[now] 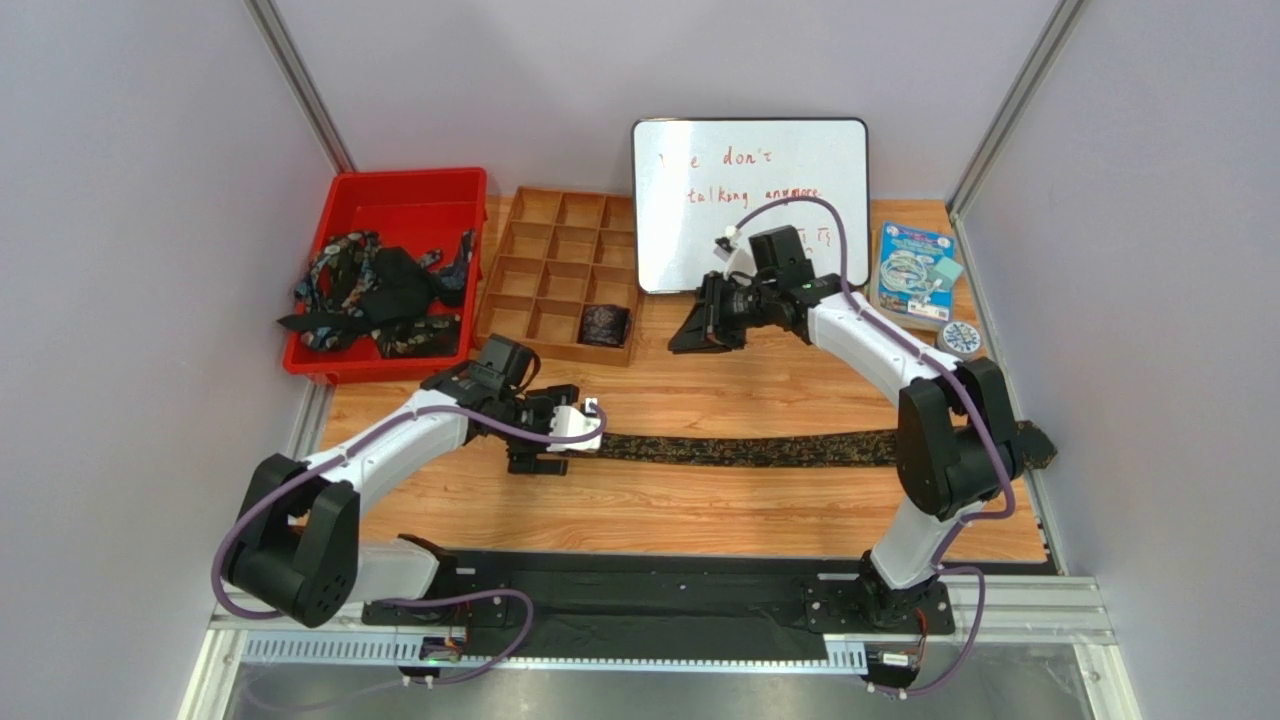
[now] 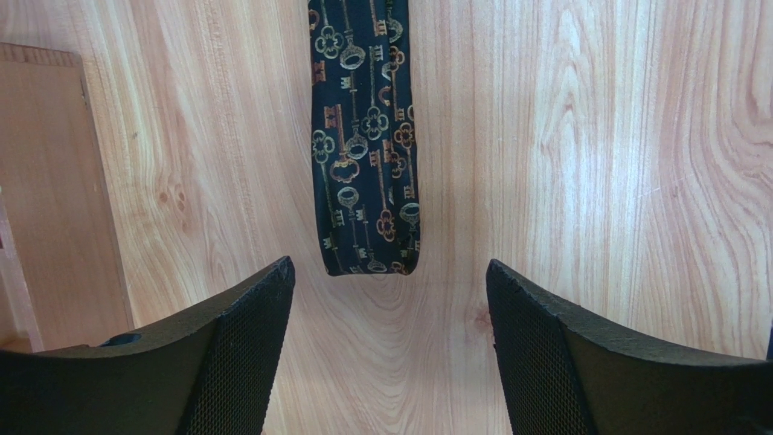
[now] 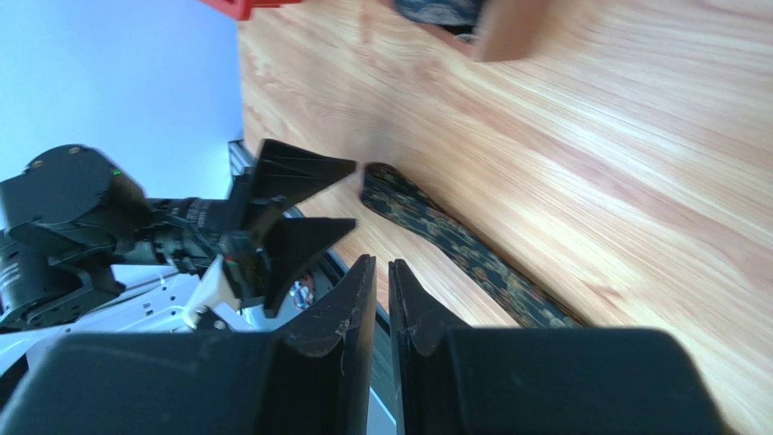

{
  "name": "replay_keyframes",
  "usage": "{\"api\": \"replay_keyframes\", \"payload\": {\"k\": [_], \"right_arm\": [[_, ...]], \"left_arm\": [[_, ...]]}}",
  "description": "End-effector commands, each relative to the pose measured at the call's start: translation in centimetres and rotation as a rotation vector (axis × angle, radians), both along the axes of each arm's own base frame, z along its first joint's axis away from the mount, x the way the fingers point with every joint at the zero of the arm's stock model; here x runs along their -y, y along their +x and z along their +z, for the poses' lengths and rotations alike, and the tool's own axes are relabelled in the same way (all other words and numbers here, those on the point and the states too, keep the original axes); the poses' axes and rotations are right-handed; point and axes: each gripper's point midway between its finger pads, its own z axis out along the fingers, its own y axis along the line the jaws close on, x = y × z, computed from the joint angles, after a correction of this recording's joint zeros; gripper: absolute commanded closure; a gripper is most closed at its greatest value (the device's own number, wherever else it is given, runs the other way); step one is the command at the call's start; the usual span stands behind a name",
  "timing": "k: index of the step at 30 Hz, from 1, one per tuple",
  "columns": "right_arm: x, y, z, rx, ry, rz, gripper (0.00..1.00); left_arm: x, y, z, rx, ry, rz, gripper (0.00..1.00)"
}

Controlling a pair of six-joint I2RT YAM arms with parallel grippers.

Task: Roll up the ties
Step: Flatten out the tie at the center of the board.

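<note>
One tie (image 1: pixel 751 449) flat; left gripper (image 2: pixel 390 265) wide before its end; right gripper (image 3: pixel 381 265) barely ajar.

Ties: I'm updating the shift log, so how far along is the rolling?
Done: one coil sits in the tray's near row. In hand: one tie lies flat on the table, with the open left hand at its end and no turn rolled yet. Left: that tie and the heap in the red bin.
</note>
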Motion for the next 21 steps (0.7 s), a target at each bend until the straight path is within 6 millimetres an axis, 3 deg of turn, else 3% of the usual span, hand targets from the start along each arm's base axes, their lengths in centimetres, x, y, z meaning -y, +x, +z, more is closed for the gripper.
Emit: {"api": "replay_keyframes", "payload": {"k": [1, 3, 5, 7, 11, 14, 16, 19, 21], "right_arm": [[5.2, -0.1, -1.2, -0.083, -0.106, -0.072, 0.85], [5.8, 0.3, -1.7, -0.144, -0.071, -0.107, 0.84], [5.9, 0.9, -1.3, -0.2, 0.003, -0.146, 0.77], [5.1, 1.7, -0.2, -0.156, 0.074, -0.132, 0.79], [3.1, 0.0, 1.6, -0.118, 0.159, -0.051, 0.84], [1.1, -2.3, 0.1, -0.138, 0.14, -0.012, 0.94], [-0.7, -4.2, -1.3, -0.182, 0.145, -0.006, 0.95], [-3.2, -5.8, -2.3, -0.195, 0.157, -0.023, 1.0], [-4.4, -5.7, -2.9, -0.174, 0.15, -0.045, 1.0]], "left_arm": [[0.5, 0.2, 0.9, 0.021, -0.043, 0.016, 0.16], [0.3, 0.0, 0.8, 0.019, -0.033, 0.017, 0.16], [0.2, -0.1, 0.9, 0.023, -0.036, 0.022, 0.15], [0.2, -0.4, 1.1, 0.022, -0.046, 0.031, 0.14], [0.1, -0.8, 1.4, 0.015, -0.061, 0.063, 0.14], [0.0, -1.1, 1.5, 0.04, -0.067, 0.04, 0.14], [-0.1, -1.1, 1.5, 0.049, -0.061, 0.031, 0.14], [-0.1, -1.1, 1.3, 0.042, -0.046, 0.01, 0.14], [0.0, -1.1, 1.1, 0.032, -0.045, -0.002, 0.14]]}}
